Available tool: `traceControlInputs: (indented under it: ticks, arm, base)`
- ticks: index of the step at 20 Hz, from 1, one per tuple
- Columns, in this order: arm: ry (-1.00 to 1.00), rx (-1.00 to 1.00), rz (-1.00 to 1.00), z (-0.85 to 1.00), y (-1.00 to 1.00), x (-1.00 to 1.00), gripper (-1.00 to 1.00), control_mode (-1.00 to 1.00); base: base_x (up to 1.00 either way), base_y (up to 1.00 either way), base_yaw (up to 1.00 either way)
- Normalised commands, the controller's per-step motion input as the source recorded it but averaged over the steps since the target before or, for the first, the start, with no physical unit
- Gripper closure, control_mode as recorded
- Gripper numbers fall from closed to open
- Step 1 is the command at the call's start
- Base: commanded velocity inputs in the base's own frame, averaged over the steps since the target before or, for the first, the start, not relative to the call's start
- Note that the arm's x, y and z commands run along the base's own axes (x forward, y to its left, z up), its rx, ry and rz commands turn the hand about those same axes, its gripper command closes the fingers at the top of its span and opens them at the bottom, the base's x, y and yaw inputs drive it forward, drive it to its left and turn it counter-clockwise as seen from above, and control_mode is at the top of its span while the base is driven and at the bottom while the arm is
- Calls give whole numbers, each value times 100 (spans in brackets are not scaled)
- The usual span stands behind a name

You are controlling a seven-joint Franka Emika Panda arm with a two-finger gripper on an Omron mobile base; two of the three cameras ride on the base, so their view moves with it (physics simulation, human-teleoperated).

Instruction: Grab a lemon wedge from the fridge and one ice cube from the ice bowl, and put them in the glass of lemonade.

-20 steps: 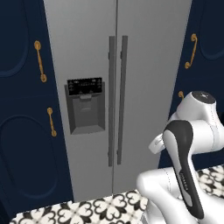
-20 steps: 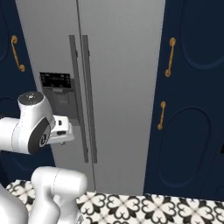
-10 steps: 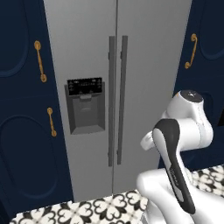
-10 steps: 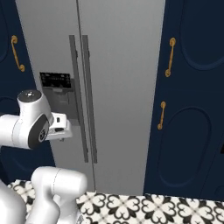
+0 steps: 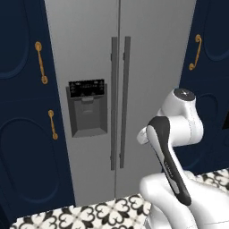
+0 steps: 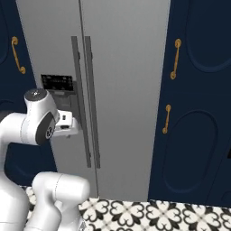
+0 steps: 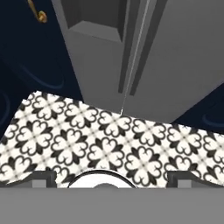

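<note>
1. The fridge (image 5: 147,67) stands shut before you, both silver-grey doors closed between navy cabinets (image 5: 22,147) with brass handles (image 6: 174,58).
2. Its two long dark handles (image 5: 120,100) run side by side along the centre seam; the black-panelled dispenser recess (image 5: 87,109) sits in the left door.
3. Your gripper (image 7: 111,177) stands wide, nothing between its finger tips (image 7: 41,177), and looks down at the patterned floor tiles (image 7: 109,140) and the fridge's foot.
4. The arm (image 5: 172,134) is folded in front of the right door, apart from the handles.
</note>
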Motion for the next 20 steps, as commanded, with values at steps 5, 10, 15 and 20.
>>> traceControlInputs:
  ticks: [5,10,15,20]
  arm:
    - [-13,0,-7,0,-9,63,-100,-100]
    - [-27,2,-12,0,-4,45,-100,-100]
    - [-25,16,-4,13,0,32,-100,-100]
    - [-14,17,0,21,-1,43,-100,-100]
  base:
    - [0,0,0]
    - [0,0,0]
    - [0,0,0]
    - [0,0,0]
